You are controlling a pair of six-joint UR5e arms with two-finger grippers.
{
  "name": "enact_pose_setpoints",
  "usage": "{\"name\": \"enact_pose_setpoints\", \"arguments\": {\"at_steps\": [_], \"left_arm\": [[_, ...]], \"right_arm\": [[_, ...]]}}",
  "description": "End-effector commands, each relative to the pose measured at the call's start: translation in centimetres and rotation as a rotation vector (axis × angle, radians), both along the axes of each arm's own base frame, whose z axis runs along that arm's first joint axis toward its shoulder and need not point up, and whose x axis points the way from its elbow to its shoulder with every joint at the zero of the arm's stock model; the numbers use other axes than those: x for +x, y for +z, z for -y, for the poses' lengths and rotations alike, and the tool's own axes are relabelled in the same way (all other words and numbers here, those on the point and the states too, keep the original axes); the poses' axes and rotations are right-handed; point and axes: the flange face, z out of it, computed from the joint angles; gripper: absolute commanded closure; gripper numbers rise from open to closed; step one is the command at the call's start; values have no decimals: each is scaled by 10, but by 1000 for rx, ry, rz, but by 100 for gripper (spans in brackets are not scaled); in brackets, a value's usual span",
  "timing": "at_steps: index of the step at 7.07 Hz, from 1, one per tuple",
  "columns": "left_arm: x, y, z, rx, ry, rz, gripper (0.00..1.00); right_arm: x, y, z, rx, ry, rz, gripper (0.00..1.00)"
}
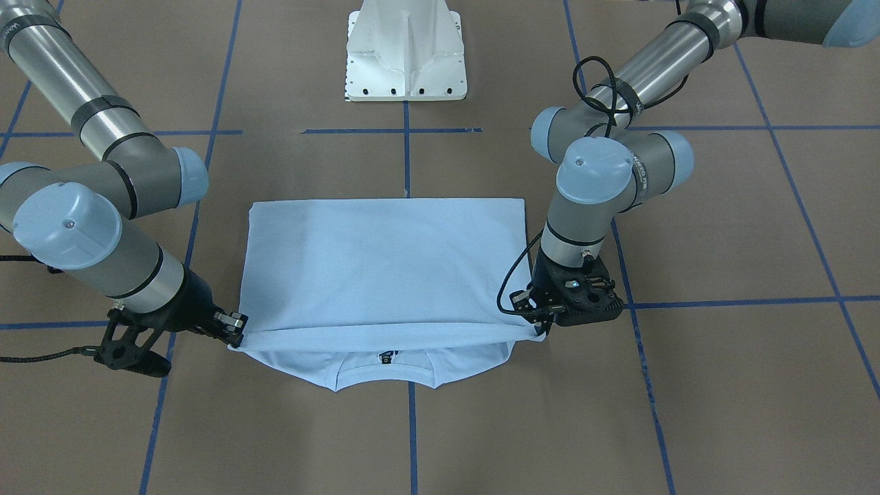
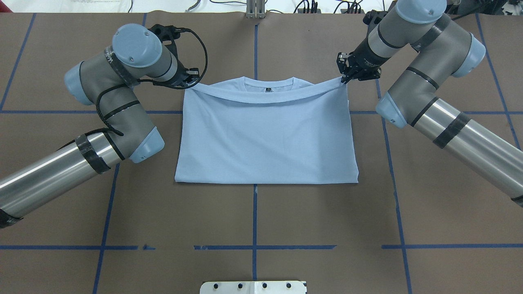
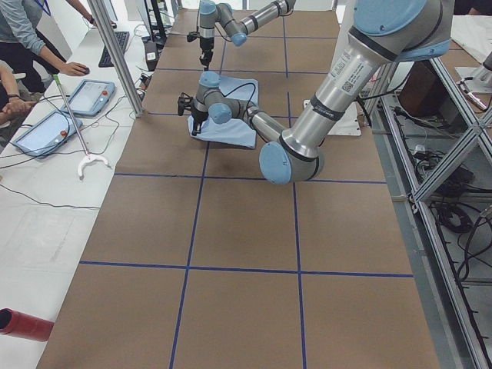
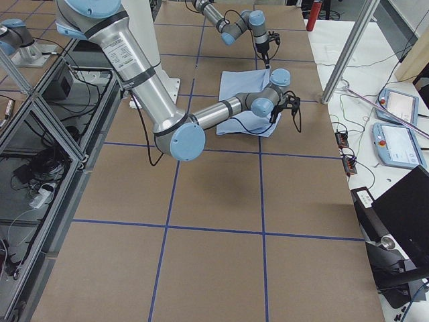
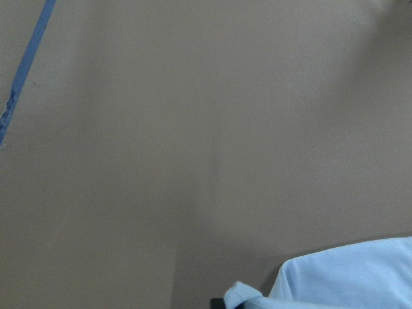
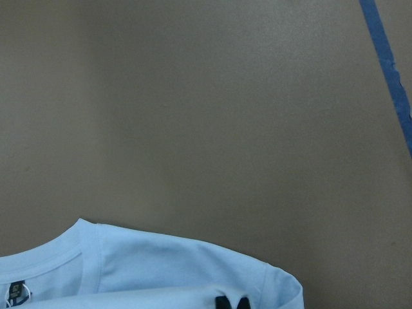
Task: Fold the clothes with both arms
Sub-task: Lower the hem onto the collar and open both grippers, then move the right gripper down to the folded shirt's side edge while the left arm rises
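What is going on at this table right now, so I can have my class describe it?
Two robot arms are folding a light blue T-shirt that lies on the brown table. The left gripper and the right gripper each pinch one corner of the hem, with the shirt's lower half doubled over its body. The hem sags between them just short of the collar, so the neck label shows. The fold is not yet released.

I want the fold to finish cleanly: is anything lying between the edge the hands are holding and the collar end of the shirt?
Nothing visible does. The left hand and right hand pinch the T-shirt's folded-over edge at its corners, just short of the collar. Only bare shirt and table lie ahead.
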Motion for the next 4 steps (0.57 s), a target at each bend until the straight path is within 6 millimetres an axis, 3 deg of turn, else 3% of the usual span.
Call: {"name": "enact_pose_setpoints", "arguments": {"at_steps": [1,2,3,4], "left_arm": [[0,2,0,-1,0,1,100],[0,3,0,-1,1,3,100],[0,3,0,-1,1,3,100],[0,3,0,-1,1,3,86]], "right_arm": [[1,11,1,-3,7,-15,100],[1,16,2,5,7,-27,100],[-2,17,1,5,2,-28,88],[-7,15,-2,10,-6,-25,27]]}}
